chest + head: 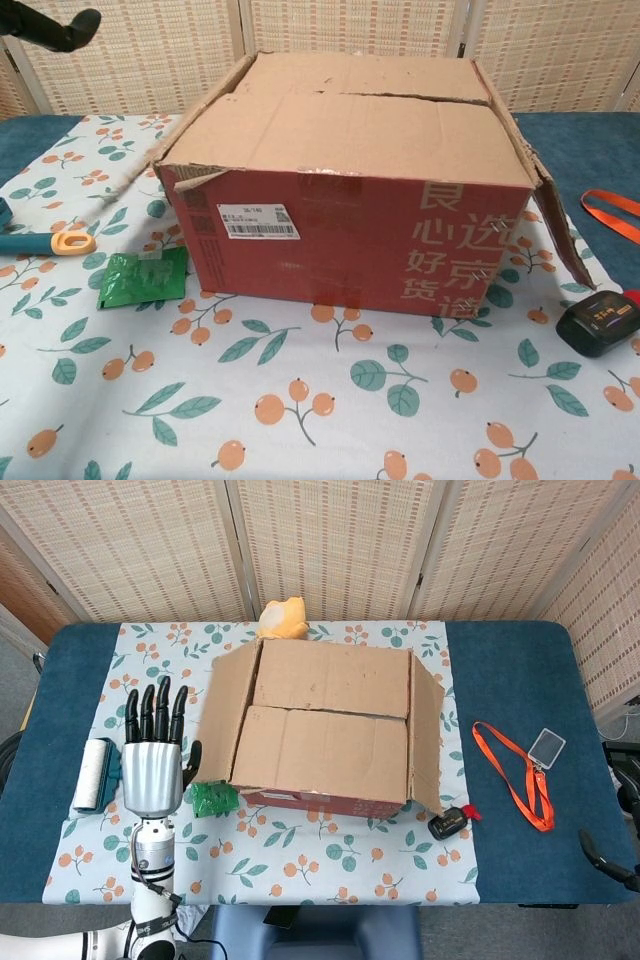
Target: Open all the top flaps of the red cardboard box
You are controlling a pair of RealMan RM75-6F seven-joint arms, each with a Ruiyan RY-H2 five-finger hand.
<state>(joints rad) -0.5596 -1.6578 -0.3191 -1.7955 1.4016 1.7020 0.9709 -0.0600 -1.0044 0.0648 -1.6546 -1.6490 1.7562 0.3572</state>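
Bright, even indoor light, soft faint shadows, no glare; both views sharp.

Head view: looks steeply down from above the near edge of the bench point(520, 670), facing the screens; it takes in the whole bench top.
Chest view: low and close, looking down onto the box point(350, 235) top, facing the red front side.
Shared: box, green packet point(213, 798), black device point(600, 322), orange strap point(515, 777).
Edge case: dark tip at the chest view's top left is probably one of the fingers point(62, 27).
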